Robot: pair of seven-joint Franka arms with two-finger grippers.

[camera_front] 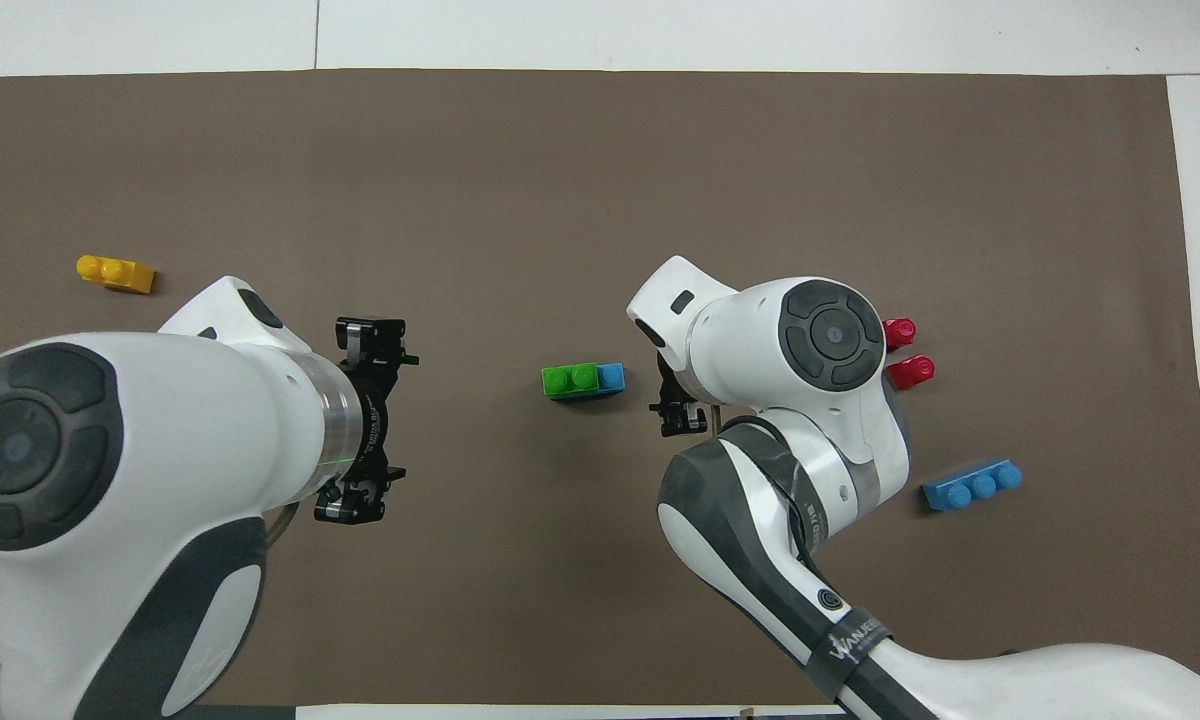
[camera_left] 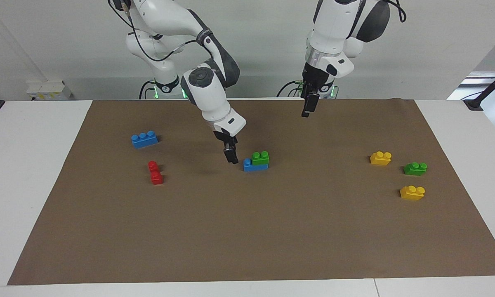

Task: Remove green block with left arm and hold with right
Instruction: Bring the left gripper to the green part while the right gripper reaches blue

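The green block and blue brick look like smooth, shiny plastic. The brown mat looks dull and flat, like paper. The arms have glossy white shells.

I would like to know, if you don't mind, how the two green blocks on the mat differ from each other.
The green block at the middle of the mat sits stacked on a blue brick; the other green block lies directly on the mat. The stacked one has the right claw close beside its stack; the other lies toward the left arm's end, between two yellow bricks. Both are bright green with two studs.
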